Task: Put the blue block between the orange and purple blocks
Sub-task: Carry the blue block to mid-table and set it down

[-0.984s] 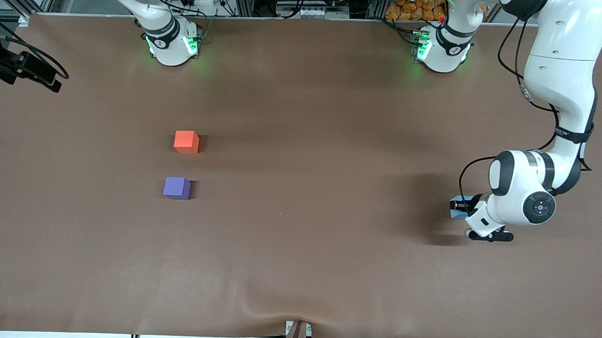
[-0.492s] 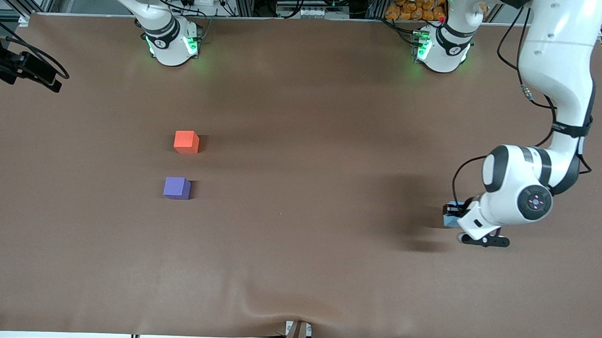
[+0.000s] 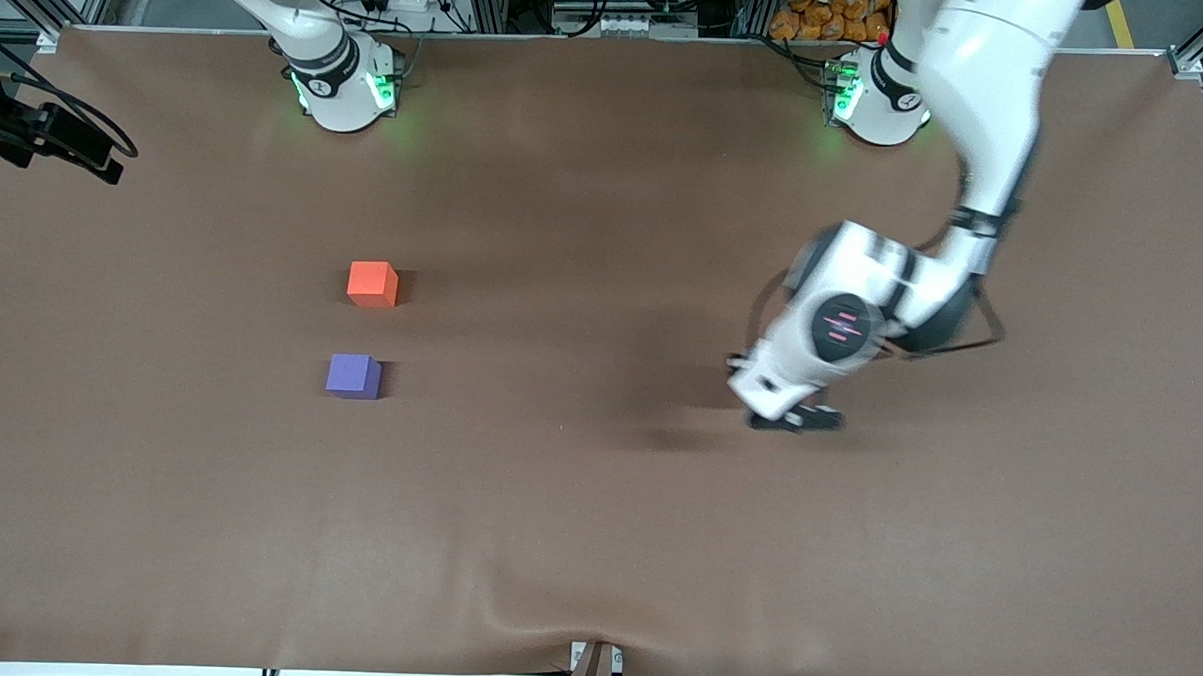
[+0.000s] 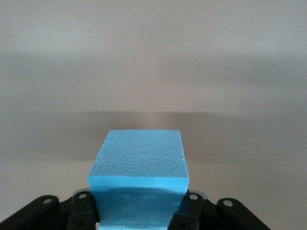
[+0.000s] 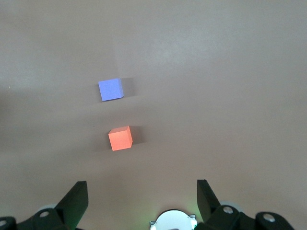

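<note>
Left gripper [image 4: 139, 223]: carried above the bare brown table [image 3: 595, 538], over its middle stretch toward the left arm's end; fingers [image 4: 81, 211] pinch the blue block.
Blue block [image 4: 139, 172]: light sky-blue foam cube, clamped between the left gripper's fingers (hidden under the wrist in the front view).
Orange block [image 3: 372, 283]: resting on the table toward the right arm's end, farther from the front camera than the purple block.
Purple block [image 3: 353, 375]: near the orange block, a gap of bare table between the two.
Right gripper [image 5: 142, 201]: high over the table near its own base, fingers spread, holding nothing (arm waiting).
</note>
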Controlling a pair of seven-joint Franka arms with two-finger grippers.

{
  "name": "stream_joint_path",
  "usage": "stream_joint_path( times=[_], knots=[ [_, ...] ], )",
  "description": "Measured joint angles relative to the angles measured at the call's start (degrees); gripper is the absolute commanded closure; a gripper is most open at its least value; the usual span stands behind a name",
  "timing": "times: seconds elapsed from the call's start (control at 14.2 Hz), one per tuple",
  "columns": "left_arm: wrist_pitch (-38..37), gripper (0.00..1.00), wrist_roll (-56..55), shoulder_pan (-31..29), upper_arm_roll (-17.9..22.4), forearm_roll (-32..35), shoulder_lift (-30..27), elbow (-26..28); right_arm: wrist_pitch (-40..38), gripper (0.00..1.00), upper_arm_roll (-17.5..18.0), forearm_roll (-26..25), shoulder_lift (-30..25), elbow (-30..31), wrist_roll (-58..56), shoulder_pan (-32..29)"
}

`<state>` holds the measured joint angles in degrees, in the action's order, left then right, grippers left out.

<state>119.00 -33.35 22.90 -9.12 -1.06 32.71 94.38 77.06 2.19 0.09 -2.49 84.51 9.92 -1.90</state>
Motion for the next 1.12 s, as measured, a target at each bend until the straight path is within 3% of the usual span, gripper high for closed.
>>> stream_joint_path(
  times=[0.42, 0.63, 0.7, 0.77, 0.84, 0.91, 1.12],
  knots=[
    [0.62, 0.69, -16.31, 16.88, -0.07, -3.59, 8.81, -10.99, -0.11, 0.00, -0.16, 0.00, 0.00, 0.03, 0.21, 0.00],
    [2.52, 0.57, -17.56, 22.14, 0.18, -3.59, 12.67, -14.34, -0.11, 0.00, -0.16, 0.01, 0.00, 0.03, 0.27, 0.00],
    [3.74, 0.52, -17.56, 23.27, 0.34, -3.59, 13.80, -14.74, -0.11, 0.00, -0.16, 0.01, 0.00, 0.03, 0.27, 0.00],
    [4.80, 0.38, -17.55, 23.88, 0.43, -3.59, 14.77, -14.91, -0.11, 0.00, -0.16, 0.01, 0.00, 0.03, 0.29, 0.00],
    [5.52, 0.08, -17.52, 24.27, 0.44, -3.59, 15.56, -15.02, -0.11, 0.00, -0.16, 0.01, 0.00, 0.04, 0.30, 0.00],
    [5.90, 0.00, -17.47, 24.55, 0.46, -3.59, 16.17, -15.10, -0.12, 0.00, -0.16, 0.01, 0.02, 0.06, 0.30, 0.00],
    [6.08, 0.00, -17.32, 24.99, 0.50, -0.69, 16.43, -15.93, -0.13, 0.00, -0.08, 0.02, 0.38, 0.20, 0.30, 0.01]
  ],
)
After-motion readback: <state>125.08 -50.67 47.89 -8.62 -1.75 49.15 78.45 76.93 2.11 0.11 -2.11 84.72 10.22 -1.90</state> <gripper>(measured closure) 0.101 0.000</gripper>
